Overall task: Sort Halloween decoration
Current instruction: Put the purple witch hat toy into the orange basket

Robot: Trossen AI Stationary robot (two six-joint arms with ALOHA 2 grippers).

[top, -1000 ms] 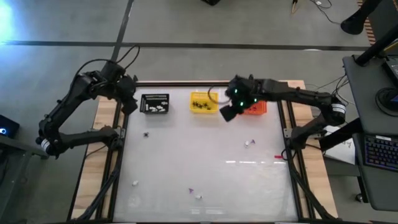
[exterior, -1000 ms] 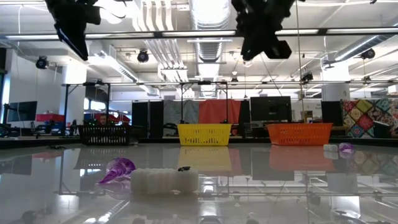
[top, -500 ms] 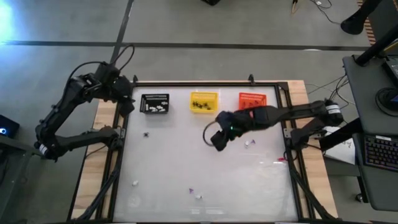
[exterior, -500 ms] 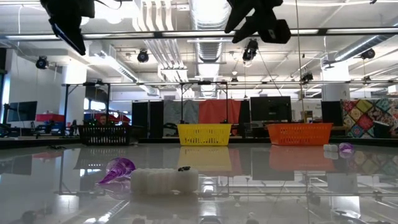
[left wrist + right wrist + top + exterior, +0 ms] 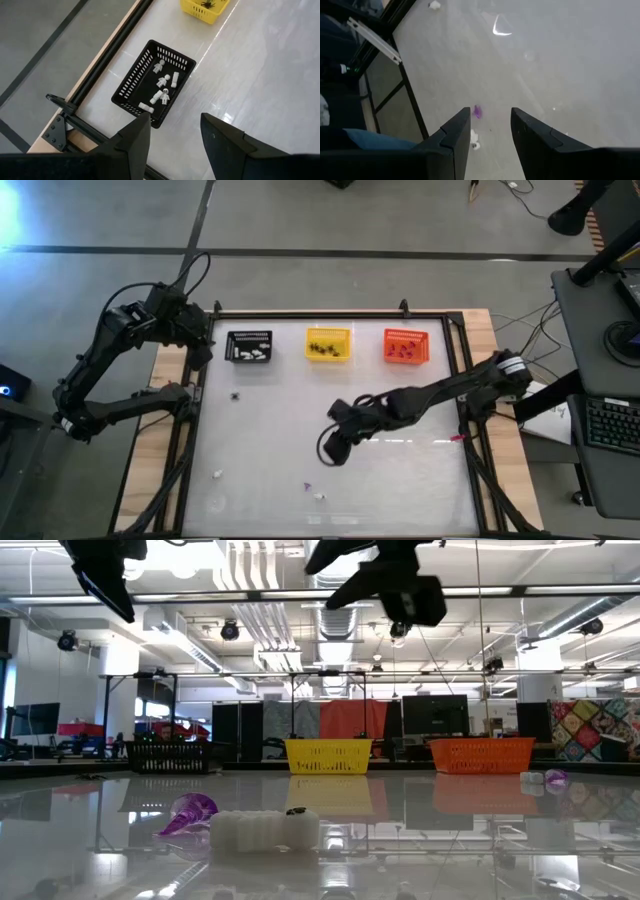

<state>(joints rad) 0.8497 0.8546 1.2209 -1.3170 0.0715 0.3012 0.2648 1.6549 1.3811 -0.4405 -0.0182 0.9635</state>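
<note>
Nearest me on the glossy white counter (image 5: pixel 300 420), a tiny purple trinket (image 5: pixel 477 111) and a small white trinket (image 5: pixel 473 136) lie just beside each other, and I've got my right gripper (image 5: pixel 485 131) moving toward them, fingers parted and empty. Farther back, my left gripper (image 5: pixel 172 134) hangs spread and empty over the black slatted plastic basket (image 5: pixel 131 82) holding white figures (image 5: pixel 163 85), with the yellow slatted basket (image 5: pixel 328 344) and orange slatted basket (image 5: pixel 405 346) alongside.

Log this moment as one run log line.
right gripper: open, mid-table, moving toward tiny purple trinket | left gripper: open, over black slatted basket | white figures: in basket
</note>
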